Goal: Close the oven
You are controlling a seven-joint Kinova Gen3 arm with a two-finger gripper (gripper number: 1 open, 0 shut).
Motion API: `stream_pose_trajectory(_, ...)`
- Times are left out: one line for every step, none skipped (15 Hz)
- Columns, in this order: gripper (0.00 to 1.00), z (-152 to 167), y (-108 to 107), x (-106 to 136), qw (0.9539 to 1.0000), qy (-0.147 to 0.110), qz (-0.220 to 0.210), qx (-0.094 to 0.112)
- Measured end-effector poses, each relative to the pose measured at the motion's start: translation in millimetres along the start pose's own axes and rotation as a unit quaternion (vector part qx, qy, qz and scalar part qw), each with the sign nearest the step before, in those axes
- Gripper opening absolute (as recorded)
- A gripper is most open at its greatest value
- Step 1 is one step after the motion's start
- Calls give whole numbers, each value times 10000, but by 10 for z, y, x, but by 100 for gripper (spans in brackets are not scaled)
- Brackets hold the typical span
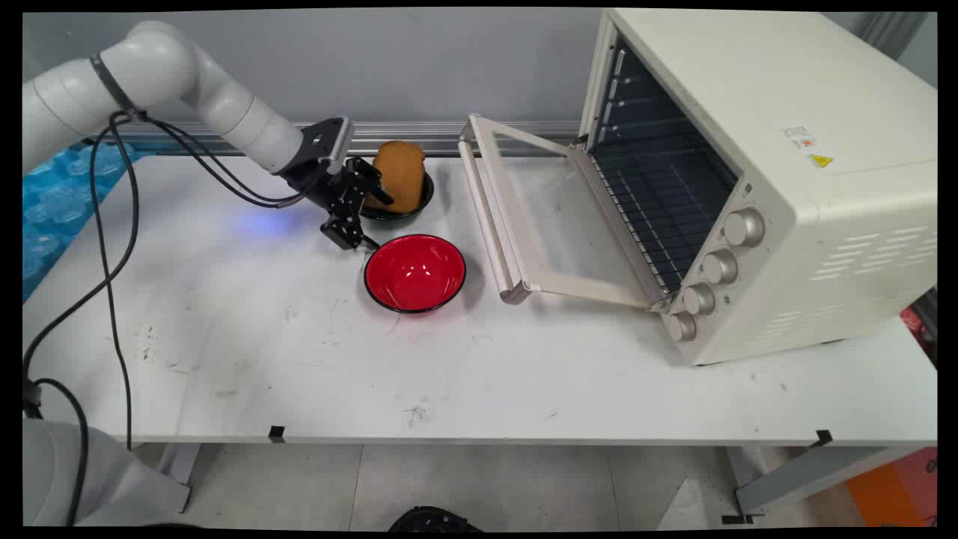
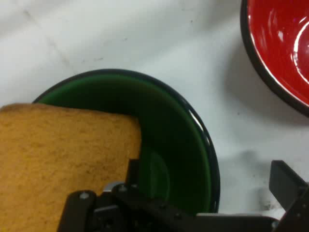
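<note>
White table (image 1: 299, 359), scuffed, set against a grey wall (image 1: 419, 67) with a metal rail along its foot.

Item 1. Toaster oven (image 1: 793, 172), cream, standing on the table's right part. Door (image 1: 524, 217) swung down and open toward the left, glass pane framed by a pale handle bar; wire rack (image 1: 658, 202) visible inside; four knobs (image 1: 711, 273) down the front panel.

Item 2. Red bowl (image 1: 415, 272), black rim, left of the oven door and just apart from it; nothing inside.

Item 3. Green bowl (image 1: 400, 203), dark rim, behind the red bowl as seen from the main view and left of the oven door. In the hand view its green inside (image 2: 178, 159) is glossy.

Item 4. Slice of toasted bread (image 1: 399, 174), brown, standing on edge in the green bowl and leaning against its side; in the hand view the bread (image 2: 63, 164) covers the bowl's left half.

Item 5. Gripper (image 1: 368, 217), black, on the white arm (image 1: 172, 82), at the green bowl's left rim, further from the oven than both bowls. Fingers spread apart: one finger (image 2: 133, 171) reaches inside the green bowl right beside the bread's edge, the other (image 2: 287, 186) stands outside the rim over the table. Nothing pinched.

Item 6. Black cables (image 1: 112, 247) hanging from the arm, far left of the oven.
</note>
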Motion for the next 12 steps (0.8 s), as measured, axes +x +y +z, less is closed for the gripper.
stream_pose_trajectory(100,-30,-3,5,10000,0,-27,16)
stream_pose_trajectory(100,-76,-4,15,10000,2,-76,31)
stream_pose_trajectory(100,-118,-5,30,9999,6,-132,39)
stream_pose_trajectory(100,-174,-5,54,9998,16,-206,48)
stream_pose_trajectory(100,-233,-8,86,9995,33,-322,51)
stream_pose_trajectory(100,-292,-15,126,9989,59,-463,52)
stream_pose_trajectory(100,-341,-22,163,9982,85,-595,54)
stream_pose_trajectory(100,-394,-38,218,9971,116,-752,47)
stream_pose_trajectory(100,-436,-54,270,9959,142,-894,35)
stream_pose_trajectory(100,-463,-67,309,9949,160,-995,26)
stream_pose_trajectory(100,-480,-79,340,9940,176,-1077,21)
stream_pose_trajectory(100,-503,-99,395,9924,204,-1212,14)
